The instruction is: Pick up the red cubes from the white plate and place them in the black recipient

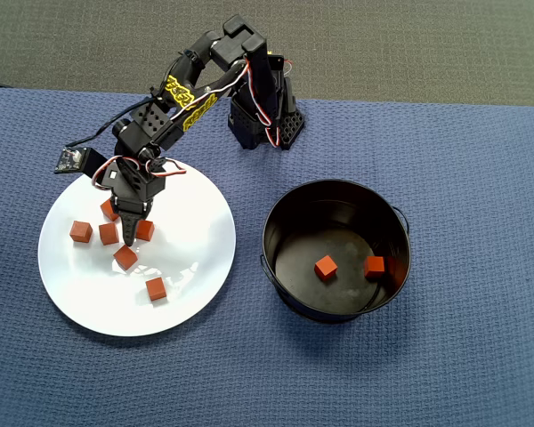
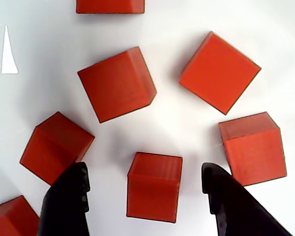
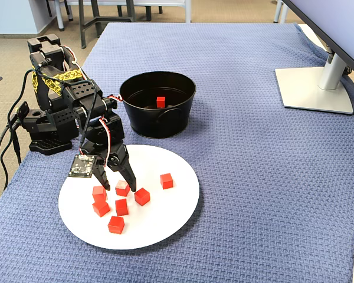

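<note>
1. My gripper (image 2: 146, 189) hangs low over the white plate (image 1: 191, 213) with its jaws partly open. In the wrist view I see one dark fingertip (image 2: 69, 201) at the lower left and the other at the lower right, with nothing clamped.
2. One red cube (image 2: 154, 186) sits squarely between those fingertips, clear of both, resting on the plate.
3. Around it in the wrist view I count more cubes on the white surface: one just left of the left fingertip (image 2: 55, 147), one just right of the right fingertip (image 2: 253, 147), two farther ahead, and two cut off by the frame edges.
4. From the overhead view the gripper (image 1: 129, 216) points down into the cluster at the plate's upper left part; five cubes show there, with one more cube (image 1: 156, 288) lying a little apart toward the plate's lower middle.
5. The fixed view shows the gripper (image 3: 119, 179) straddling the group near the plate's left side.
6. The black recipient (image 1: 285, 213) stands right of the plate in the overhead view, close to it but apart. Two red cubes lie on its dark bottom, one near the middle (image 1: 326, 267), one toward the right wall (image 1: 375, 266).
7. Everything rests on a blue woven cloth (image 1: 463, 151), with the arm's base (image 1: 262, 120) beyond the plate and pot.
</note>
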{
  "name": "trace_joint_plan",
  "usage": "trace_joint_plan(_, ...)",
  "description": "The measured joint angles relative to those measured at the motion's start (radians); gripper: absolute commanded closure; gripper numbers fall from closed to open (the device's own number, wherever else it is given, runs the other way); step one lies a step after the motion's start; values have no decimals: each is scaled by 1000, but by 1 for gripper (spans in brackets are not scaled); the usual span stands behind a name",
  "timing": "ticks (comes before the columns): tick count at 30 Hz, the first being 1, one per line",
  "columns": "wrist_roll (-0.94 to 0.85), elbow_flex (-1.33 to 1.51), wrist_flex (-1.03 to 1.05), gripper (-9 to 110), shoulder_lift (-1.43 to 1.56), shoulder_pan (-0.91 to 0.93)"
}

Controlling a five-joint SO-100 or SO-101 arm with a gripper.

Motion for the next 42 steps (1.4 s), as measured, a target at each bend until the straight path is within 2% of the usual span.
trace_joint_plan(12,-11,0,-15,82,-40,0)
trace_joint_plan(20,-11,0,-15,91,-40,-20)
trace_joint_plan(30,-11,44,-34,93,-34,-44)
trace_joint_plan(36,-11,57,-43,101,-25,-52)
trace_joint_plan(42,2,57,-46,101,-25,-52)
